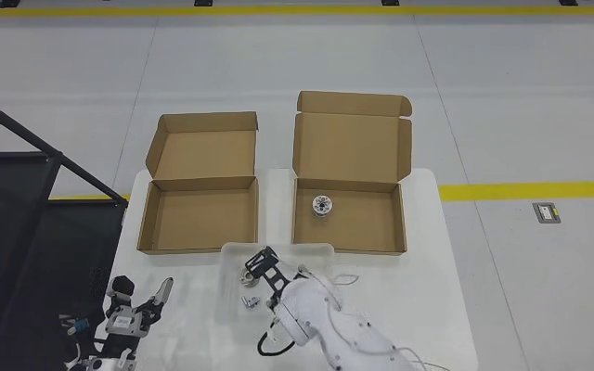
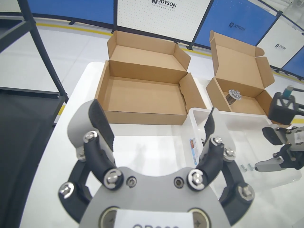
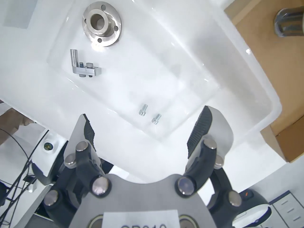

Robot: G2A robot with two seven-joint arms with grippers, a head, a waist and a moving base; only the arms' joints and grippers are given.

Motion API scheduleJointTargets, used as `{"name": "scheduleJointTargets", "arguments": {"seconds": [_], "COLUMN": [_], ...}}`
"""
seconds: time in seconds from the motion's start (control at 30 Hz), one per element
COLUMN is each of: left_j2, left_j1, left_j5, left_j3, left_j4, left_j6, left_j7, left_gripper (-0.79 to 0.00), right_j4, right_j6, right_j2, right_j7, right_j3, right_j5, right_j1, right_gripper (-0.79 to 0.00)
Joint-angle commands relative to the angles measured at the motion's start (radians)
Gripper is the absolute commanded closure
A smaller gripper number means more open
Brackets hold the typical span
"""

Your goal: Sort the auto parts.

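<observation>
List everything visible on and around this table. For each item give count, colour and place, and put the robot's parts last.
table: 1, white, under everything.
cardboard boxes: 2, brown, lids open, side by side on the far half of the table; this one empty, the other to its right.
round metal part: 1, silver, in the right box.
tray: 1, white plastic, in front of the boxes.
flange: 1, silver, in the tray.
bracket: 1, grey metal, in the tray beside the flange.
small bolts: 2, silver, in the tray, close together.
rack: 1, black, left of the table.
left gripper: open, above the table beside the tray.
right gripper: open, above the tray.
</observation>
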Motion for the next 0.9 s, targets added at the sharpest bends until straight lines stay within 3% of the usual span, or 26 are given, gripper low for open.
{"name": "scheduleJointTargets", "arguments": {"seconds": [0.0,0.1,0.63,0.67,0.7,0.8,0.87], "left_j2": [-0.001,-0.002,-0.002,-0.002,-0.002,-0.002,-0.002], "left_j1": [0.0,0.0,0.0,0.0,0.0,0.0,0.0], "left_j5": [0.004,0.006,0.006,0.006,0.006,0.006,0.006], "left_j3": [0.001,0.002,0.002,0.002,0.002,0.002,0.002], "left_j4": [0.0,0.002,0.002,0.002,0.002,0.002,0.002], "left_j6": [0.002,0.005,0.005,0.005,0.005,0.005,0.005], "left_j7": [0.001,-0.001,-0.001,-0.001,-0.001,-0.001,-0.001], "left_gripper": [-0.785,-0.785,-0.785,-0.785,-0.785,-0.785,-0.785], "right_j4": [0.043,0.103,0.146,0.153,0.161,0.182,0.194], "right_j6": [0.039,0.103,0.123,0.123,0.13,0.143,0.17], "right_j2": [-0.011,-0.025,-0.029,-0.031,-0.033,-0.039,-0.044], "right_j7": [-0.009,-0.007,-0.061,-0.06,-0.061,-0.057,-0.054], "right_j3": [0.014,0.029,0.077,0.079,0.083,0.087,0.084], "right_j5": [0.046,0.073,0.135,0.142,0.151,0.16,0.152], "right_j1": [0.012,0.034,0.008,0.011,0.012,0.018,0.022], "right_gripper": [-0.767,-0.785,-0.776,-0.745,-0.646,-0.456,-0.397]}}
